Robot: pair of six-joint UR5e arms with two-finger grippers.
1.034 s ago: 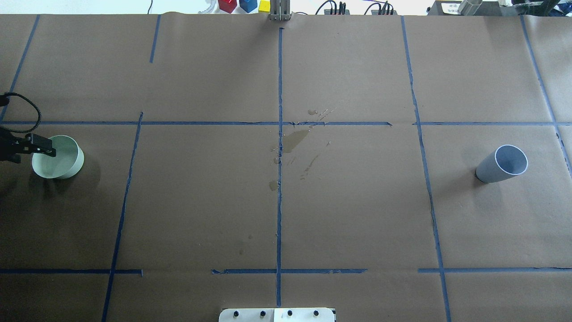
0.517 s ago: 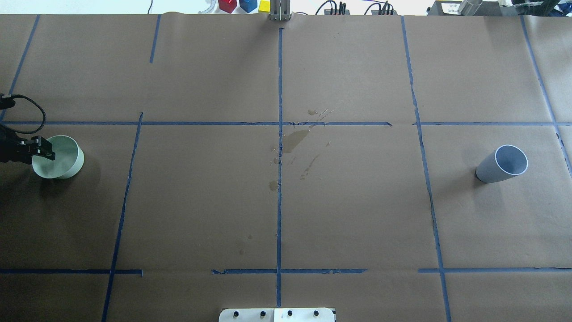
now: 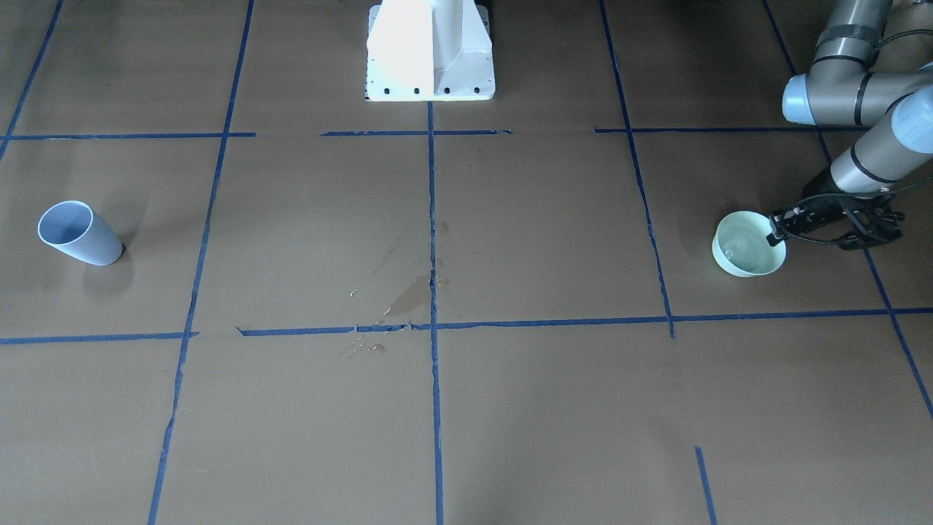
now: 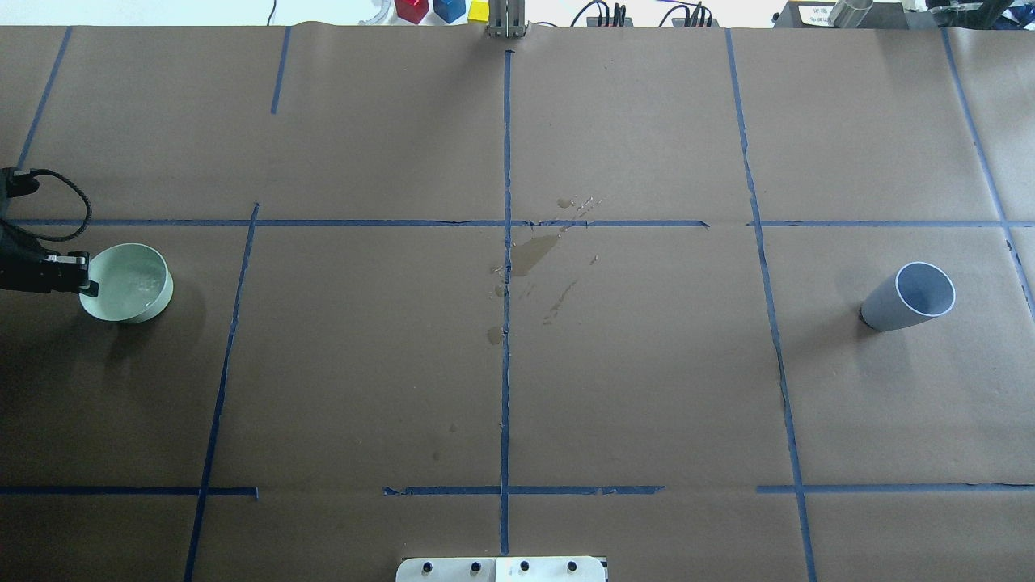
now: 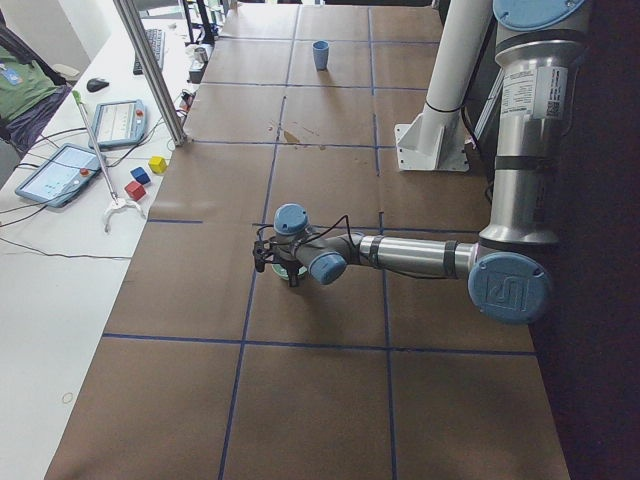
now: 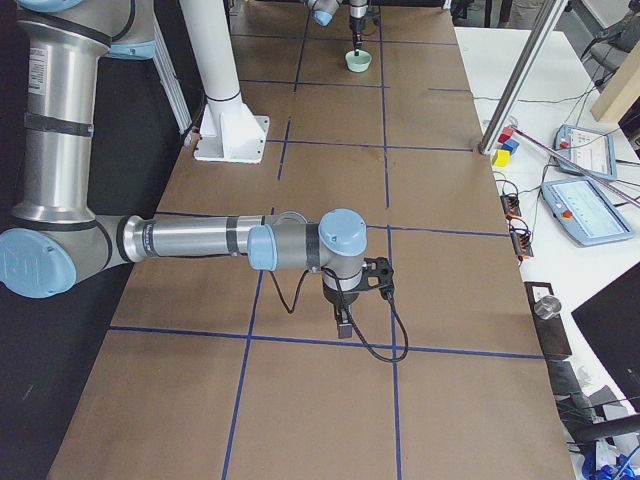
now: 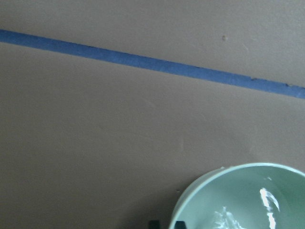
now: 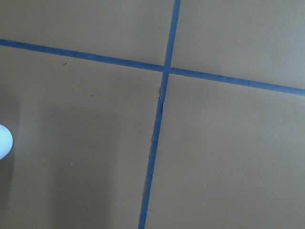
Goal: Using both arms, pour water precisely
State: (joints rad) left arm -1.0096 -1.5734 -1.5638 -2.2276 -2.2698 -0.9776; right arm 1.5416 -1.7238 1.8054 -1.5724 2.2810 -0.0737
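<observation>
A mint-green bowl (image 4: 133,284) stands at the table's left side and holds a little clear, rippling water (image 4: 144,279). My left gripper (image 4: 87,286) is shut on the bowl's near rim. The front-facing view shows the bowl (image 3: 740,261), the water (image 3: 743,244) and the left gripper (image 3: 771,237). The left wrist view shows the bowl (image 7: 205,200) with glinting water (image 7: 248,212). A blue-grey cup (image 4: 910,295) stands upright at the far right. My right gripper (image 6: 343,322) hangs over bare paper in the exterior right view only; I cannot tell if it is open.
Wet spill marks (image 4: 530,255) darken the brown paper near the central tape cross. The white pedestal (image 3: 430,51) stands at the robot's edge. Coloured blocks (image 4: 431,10) and cables lie beyond the far edge. Blue tape lines (image 4: 507,323) divide the table.
The left gripper and the bowl have shifted a little to the right in the overhead view. The water's surface now ripples. The cup has not moved.
</observation>
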